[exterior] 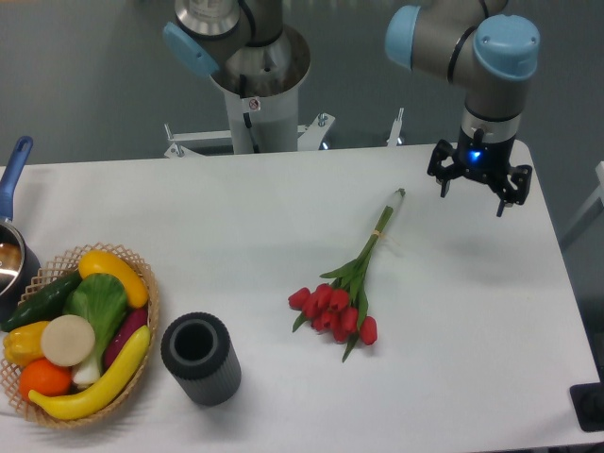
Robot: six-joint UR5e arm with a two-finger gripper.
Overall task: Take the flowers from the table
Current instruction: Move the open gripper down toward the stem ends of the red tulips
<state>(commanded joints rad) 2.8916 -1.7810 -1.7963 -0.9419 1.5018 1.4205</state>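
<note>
Near front edge of the table (283,217): dark ribbed cylinder (200,359), open top, standing upright, probably a vase so likely where stems end up, though task only asks for the pick. At front-left corner: wicker basket (146,326) of toy produce, banana draped over its rim; a blue-handled pot (14,236) sits at the left edge just behind it. Both well apart from the work area. The flowers (344,288) lie flat mid-table, right of centre, red buds toward the front edge, stems running diagonally back-right to the pale tip. Lying loose, nothing touching them, so the thin stem section is the obvious grasp spot; buds would crush. Gripper (479,184) hovers above the back-right corner, fingers spread, holding nothing, pointing down, near the stem tip but off to its right. Not yet over the stems; needs to shift left and toward the front, fingers already turned to straddle the stem line.
</note>
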